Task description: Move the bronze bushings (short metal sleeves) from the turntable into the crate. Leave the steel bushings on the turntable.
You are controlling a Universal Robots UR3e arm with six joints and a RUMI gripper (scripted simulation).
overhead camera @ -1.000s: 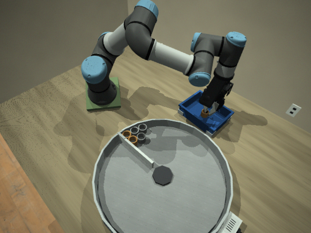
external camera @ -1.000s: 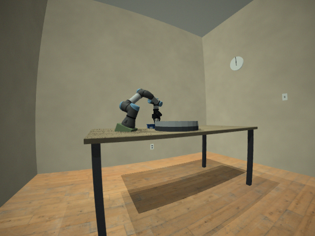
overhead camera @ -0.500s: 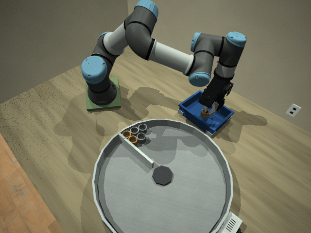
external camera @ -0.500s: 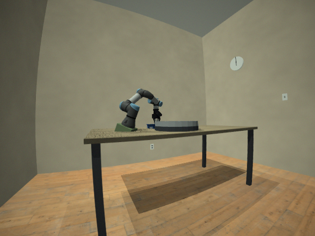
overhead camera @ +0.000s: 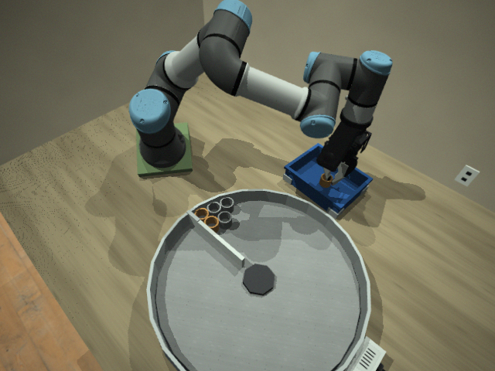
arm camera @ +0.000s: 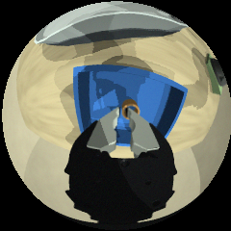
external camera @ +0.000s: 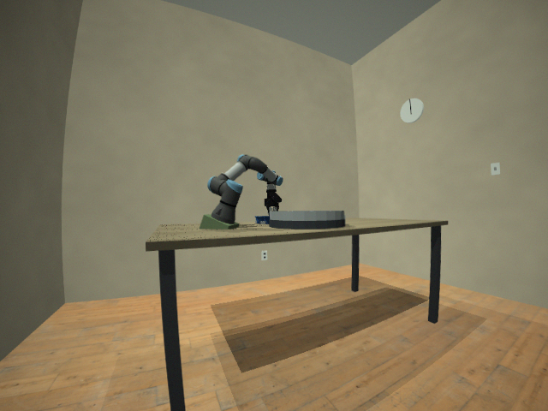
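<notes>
Bronze short-sleeve bushing (overhead camera: 326, 182) sits upright inside the blue rectangular plastic crate (overhead camera: 356, 186), at the tips of the black two-jaw gripper (overhead camera: 335, 175). In the wrist view the jaws stand nearly together, only a narrow slit between them, and they straddle the sleeve's near wall without clamping it. I cannot tell whether the sleeve rests on the crate floor.

The crate lies just beside the far rim of the large round grey turntable (overhead camera: 360, 259). On the turntable, two more bronze bushings (overhead camera: 201, 212) and three steel bushings (overhead camera: 227, 202) cluster against the pale straight divider bar (overhead camera: 217, 241), which runs from the rim toward the dark octagonal hub (overhead camera: 258, 279). The arm stands on a green square base plate (overhead camera: 184, 132) on the wooden table (overhead camera: 419, 247).
</notes>
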